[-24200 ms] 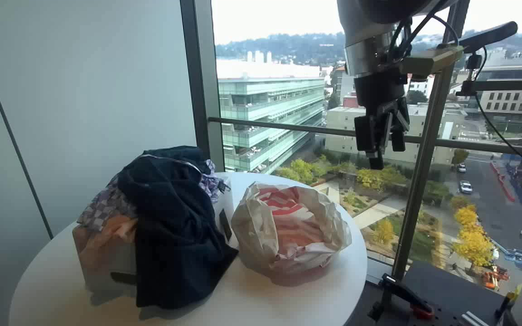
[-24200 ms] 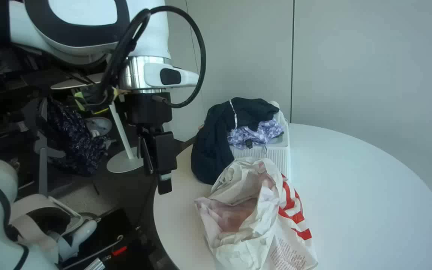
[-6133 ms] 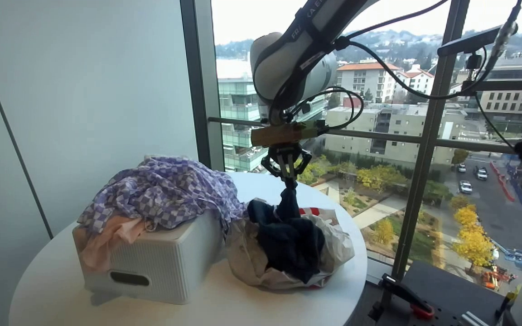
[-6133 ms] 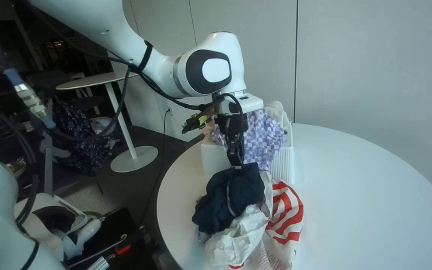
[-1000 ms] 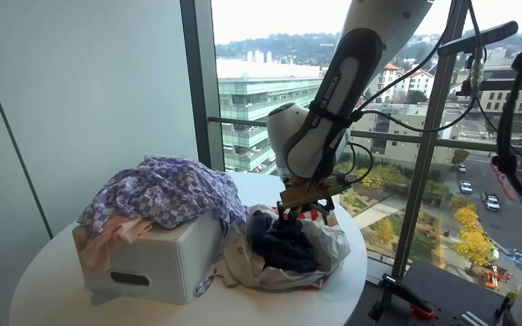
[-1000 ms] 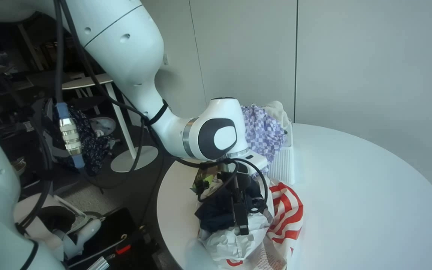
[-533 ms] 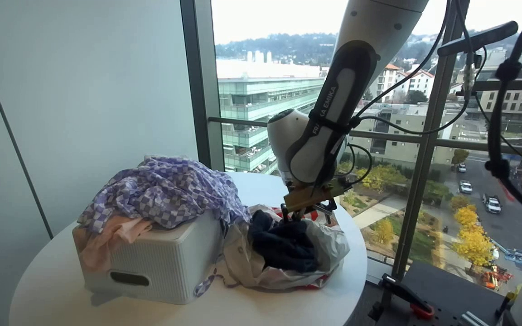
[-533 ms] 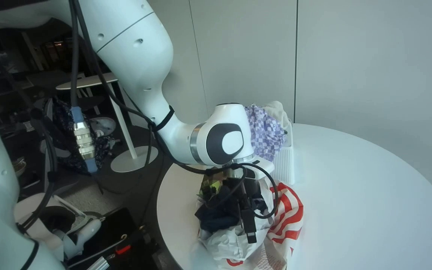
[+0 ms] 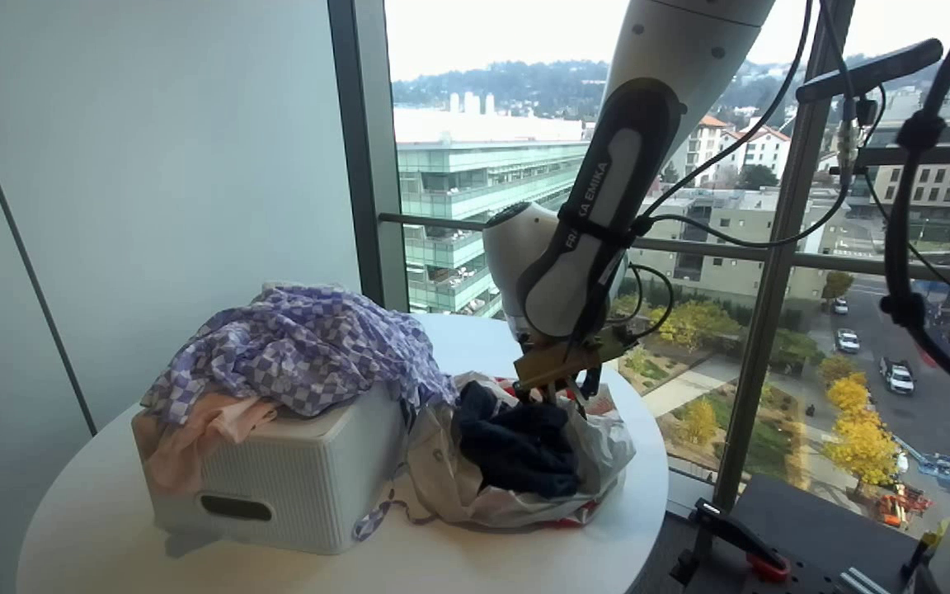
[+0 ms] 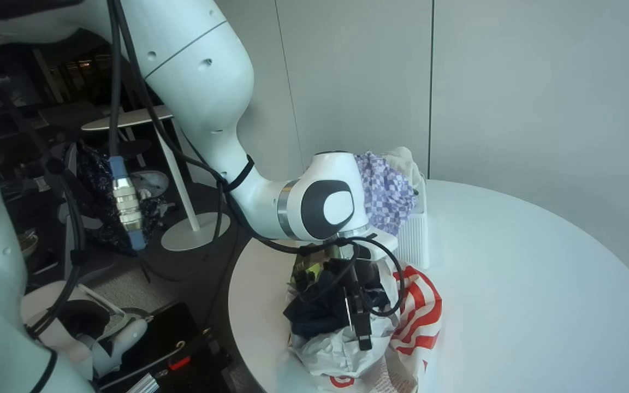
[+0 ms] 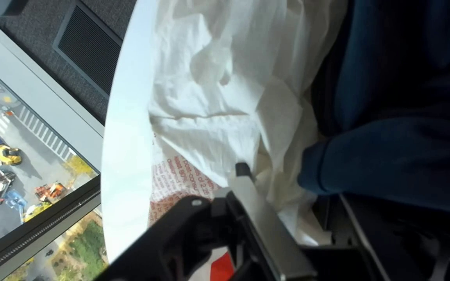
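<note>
A crumpled paper bag [image 9: 442, 474] with red stripes stands on the white table, holding a dark navy cloth [image 9: 516, 450]. My gripper [image 11: 283, 187] is down at the bag's rim, beside the cloth. In the wrist view its jaws stand apart, with creased bag paper [image 11: 225, 144] showing past and between them. One finger [image 11: 268, 226] is plainly seen; a fold of the navy cloth [image 11: 385, 156] covers the tip of the opposite one. I cannot tell whether either finger touches the paper. In both exterior views the arm and cables partly hide the fingers.
Left of the bag sits a pale ribbed box [image 9: 310, 487], with a purple checkered cloth [image 9: 302, 355] and a peach cloth [image 9: 203, 437] draped over it. A checkered strap [image 9: 372, 521] trails onto the round table [image 9: 409, 569]. Windows rise behind.
The navy cloth, earlier on the box and later hanging from my gripper over the bag, now lies in the bag. Over the last second the gripper shifted slightly and its jaws came partly together.
</note>
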Available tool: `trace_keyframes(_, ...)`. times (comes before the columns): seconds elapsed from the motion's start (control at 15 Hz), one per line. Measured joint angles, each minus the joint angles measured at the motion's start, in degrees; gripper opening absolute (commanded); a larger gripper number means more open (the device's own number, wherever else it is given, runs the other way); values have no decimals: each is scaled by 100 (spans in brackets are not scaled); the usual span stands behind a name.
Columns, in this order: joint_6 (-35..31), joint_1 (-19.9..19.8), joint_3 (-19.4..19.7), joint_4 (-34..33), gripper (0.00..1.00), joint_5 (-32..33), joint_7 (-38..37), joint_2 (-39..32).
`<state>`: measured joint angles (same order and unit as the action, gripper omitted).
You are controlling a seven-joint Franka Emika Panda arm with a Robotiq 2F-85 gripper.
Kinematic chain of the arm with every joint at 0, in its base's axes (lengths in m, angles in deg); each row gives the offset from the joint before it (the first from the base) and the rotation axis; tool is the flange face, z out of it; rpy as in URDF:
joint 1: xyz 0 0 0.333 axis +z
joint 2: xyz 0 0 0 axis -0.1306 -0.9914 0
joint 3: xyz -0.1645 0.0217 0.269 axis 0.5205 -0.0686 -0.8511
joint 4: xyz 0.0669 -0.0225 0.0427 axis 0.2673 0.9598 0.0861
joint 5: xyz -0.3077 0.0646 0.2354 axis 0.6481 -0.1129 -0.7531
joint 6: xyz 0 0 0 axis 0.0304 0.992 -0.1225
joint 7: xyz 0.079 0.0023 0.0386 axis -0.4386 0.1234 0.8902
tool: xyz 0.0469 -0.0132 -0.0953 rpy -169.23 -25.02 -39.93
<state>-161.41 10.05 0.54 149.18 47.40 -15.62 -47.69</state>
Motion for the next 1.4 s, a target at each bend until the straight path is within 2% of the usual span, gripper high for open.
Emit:
trace_keyframes(0.07, 30, 14, 4, -2, 7, 0, 0, 0)
trace_keyframes(0.2, 189, 66, 36, -11, 2, 12, -5, 17)
trace_keyframes(0.53, 1145, 248, 92, -55, 7, 474, -477, 299)
trace_keyframes(0.93, 2073, 307, -121, -41, 6, 1580, -1745, 925)
trace_keyframes(1.2, 2630, 293, -400, 24, 7, 2540, -2795, 1354)
trace_keyframes(1.4, 2887, 273, -633, 125, 7, 3033, -3469, 1660)
